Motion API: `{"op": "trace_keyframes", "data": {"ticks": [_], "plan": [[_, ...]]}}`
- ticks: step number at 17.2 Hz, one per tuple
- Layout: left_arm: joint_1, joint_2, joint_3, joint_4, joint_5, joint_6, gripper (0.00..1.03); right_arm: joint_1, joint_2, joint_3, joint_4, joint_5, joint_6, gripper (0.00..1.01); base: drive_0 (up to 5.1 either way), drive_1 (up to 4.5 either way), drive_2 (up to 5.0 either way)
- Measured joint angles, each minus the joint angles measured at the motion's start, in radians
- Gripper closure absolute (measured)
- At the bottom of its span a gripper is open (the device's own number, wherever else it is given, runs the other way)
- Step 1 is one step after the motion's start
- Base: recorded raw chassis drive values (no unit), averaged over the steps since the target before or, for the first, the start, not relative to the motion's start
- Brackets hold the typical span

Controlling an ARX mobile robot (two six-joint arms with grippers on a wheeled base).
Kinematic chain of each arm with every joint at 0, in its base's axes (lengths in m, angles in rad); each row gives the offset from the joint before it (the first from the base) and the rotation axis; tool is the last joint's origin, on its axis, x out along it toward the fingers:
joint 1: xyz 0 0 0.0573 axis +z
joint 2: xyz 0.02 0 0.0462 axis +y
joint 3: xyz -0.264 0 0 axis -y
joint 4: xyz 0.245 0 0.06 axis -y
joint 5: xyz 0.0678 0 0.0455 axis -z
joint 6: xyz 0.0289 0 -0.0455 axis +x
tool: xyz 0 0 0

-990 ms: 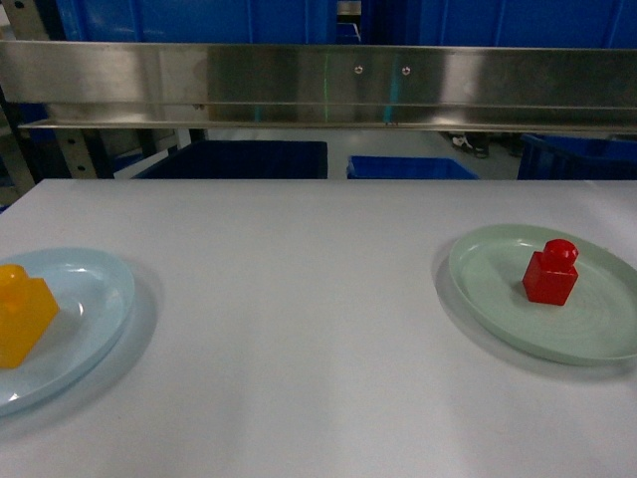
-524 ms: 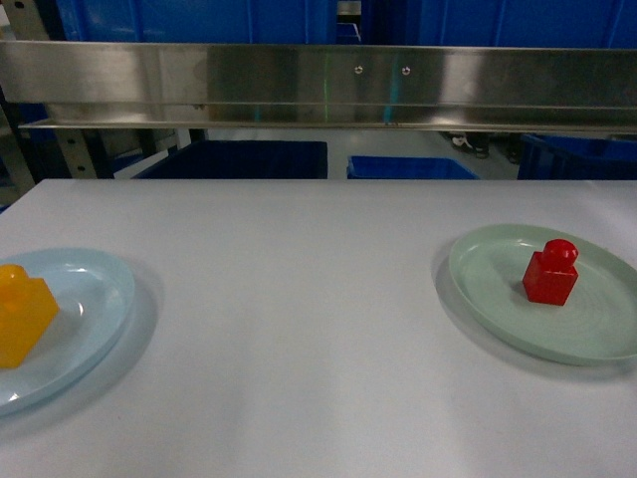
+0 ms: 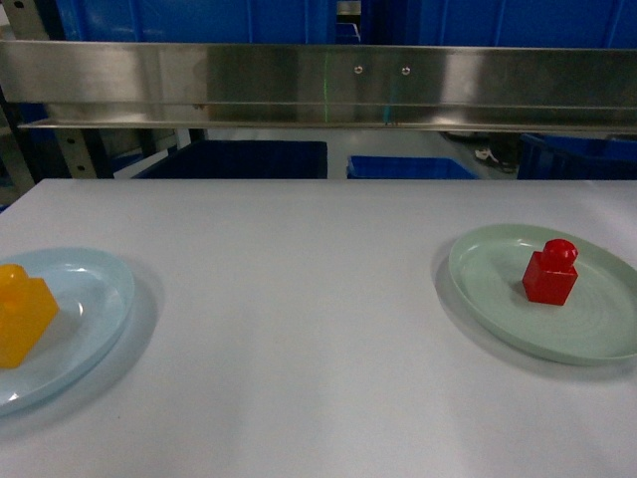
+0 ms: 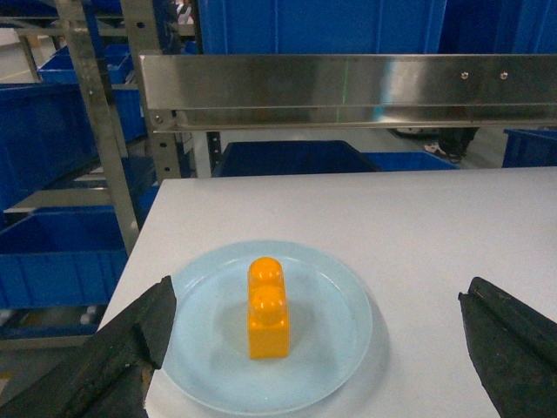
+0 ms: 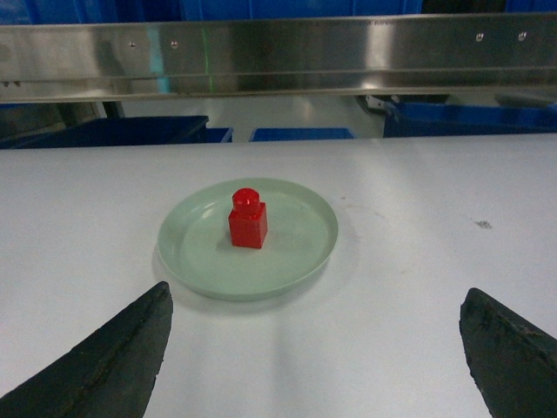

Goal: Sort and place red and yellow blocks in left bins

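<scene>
Blue bins (image 4: 52, 252) flank our tabletop's (image 3: 299, 329) left edge. Red block (image 5: 247, 219) and yellow block (image 4: 268, 307) wait on plates; our left gripper (image 4: 318, 348) and right gripper (image 5: 318, 348) are spread wide, likely readying grasps.

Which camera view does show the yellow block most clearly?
The left wrist view: the yellow block stands whole on the pale blue plate, both studs visible. The head view cuts it off at the left edge. The right wrist view misses it.

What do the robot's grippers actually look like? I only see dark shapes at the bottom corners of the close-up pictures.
Those dark shapes are the fingers. The left gripper and the right gripper each show two broad, matte black fingers with a slightly rough surface, tapering to blunt tips. No cables, markings or arm links show, and the head view shows neither arm.
</scene>
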Motion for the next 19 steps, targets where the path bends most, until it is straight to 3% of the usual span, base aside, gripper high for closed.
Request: {"op": "trace_keyframes", "data": {"ticks": [2,5,8,10,12,14,17,19], "plan": [[0.061,0.024,0.009,-0.017,0.049,0.000,0.05,0.045,0.039,0.030,-0.012,0.028,0.031,0.03,0.0,0.00,0.0],[0.125,0.086,0.062,-0.040,0.129,0.000,0.05,0.089,0.198,0.104,0.121,0.043,0.049,0.03,0.0,0.00,0.0],[0.158,0.381,0.256,0.155,0.245,-0.003,0.05,0.076,0.575,0.306,0.213,0.038,0.068,0.03,0.0,0.00,0.0],[0.160,0.649,0.453,0.117,0.298,-0.010,0.05,0.074,0.798,0.504,0.201,0.038,0.066,0.03,0.0,0.00,0.0],[0.123,0.843,0.599,0.034,0.306,-0.006,0.05,0.088,0.962,0.663,0.140,0.038,0.078,0.03,0.0,0.00,0.0],[0.076,0.988,0.632,-0.017,0.298,0.001,0.05,0.131,1.116,0.718,0.138,0.052,0.103,0.03,0.0,0.00,0.0],[-0.008,1.131,0.561,0.039,0.214,0.002,0.05,0.180,1.307,0.680,0.261,0.150,0.091,0.03,0.0,0.00,0.0],[-0.031,1.195,0.515,0.102,0.187,0.003,0.05,0.198,1.355,0.647,0.352,0.193,0.071,0.03,0.0,0.00,0.0]]}}
